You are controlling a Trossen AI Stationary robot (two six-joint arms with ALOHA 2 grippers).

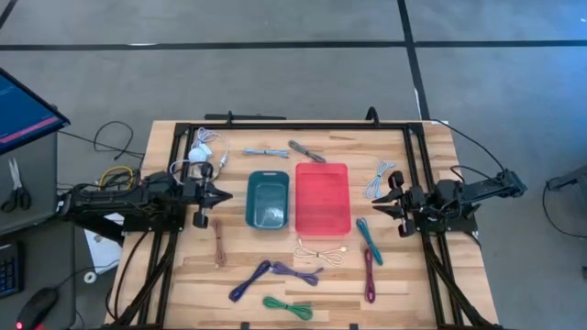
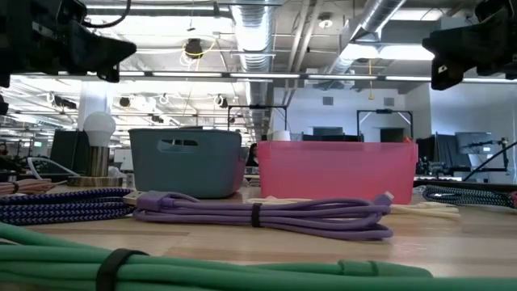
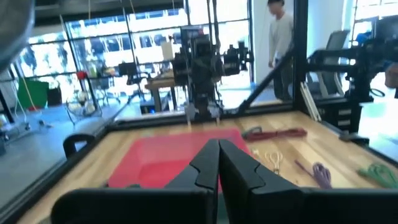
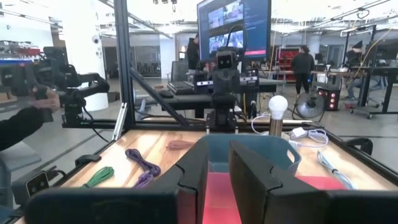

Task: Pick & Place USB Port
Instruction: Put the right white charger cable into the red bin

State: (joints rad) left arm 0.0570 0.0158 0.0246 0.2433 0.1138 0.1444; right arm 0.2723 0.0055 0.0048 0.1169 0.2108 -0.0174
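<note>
Coiled USB cables lie flat on the wooden table: purple point(image 1: 295, 272), dark blue point(image 1: 249, 280), green point(image 1: 287, 307), cream point(image 1: 321, 252), teal point(image 1: 370, 240), maroon point(image 1: 370, 275), brown point(image 1: 220, 243), and others at the far side. A teal bin point(image 1: 268, 199) and a red bin point(image 1: 322, 197) stand side by side mid-table. My left gripper point(image 1: 226, 195) hovers shut, left of the teal bin, pointing level toward the bins point(image 3: 218, 146). My right gripper point(image 1: 377, 203) hovers right of the red bin, a narrow gap between its fingers point(image 4: 219, 152), nothing in it.
A white bulb on a stand point(image 1: 204, 147) with white cords sits at the far left. Black frame rails point(image 1: 303, 126) run along the table's far and side edges. A person point(image 3: 281, 43) stands beyond the table's right side; a sleeved hand point(image 4: 25, 121) shows beyond its near side.
</note>
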